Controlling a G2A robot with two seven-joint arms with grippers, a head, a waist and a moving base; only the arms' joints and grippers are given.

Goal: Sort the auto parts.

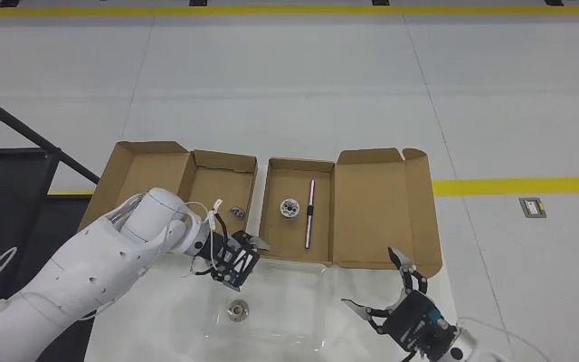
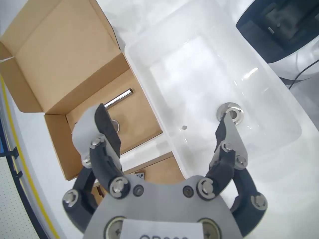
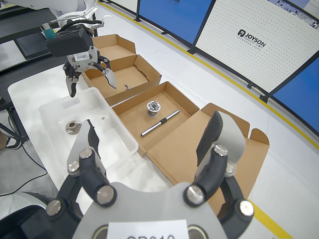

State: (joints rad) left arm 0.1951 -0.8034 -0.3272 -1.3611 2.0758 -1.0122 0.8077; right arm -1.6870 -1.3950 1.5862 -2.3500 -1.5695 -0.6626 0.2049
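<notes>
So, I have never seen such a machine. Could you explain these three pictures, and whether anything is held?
It is a robot with two arms, each ending in a gripper. One picture looks down from above; the other two come from wrist cameras. The left gripper hangs open over the edge of a clear tray holding one metal flange. The right gripper is open too, so nothing is held. Beyond the tray stand two cardboard boxes: the first box holds a small part, the second box a round hub and a rod.
</notes>
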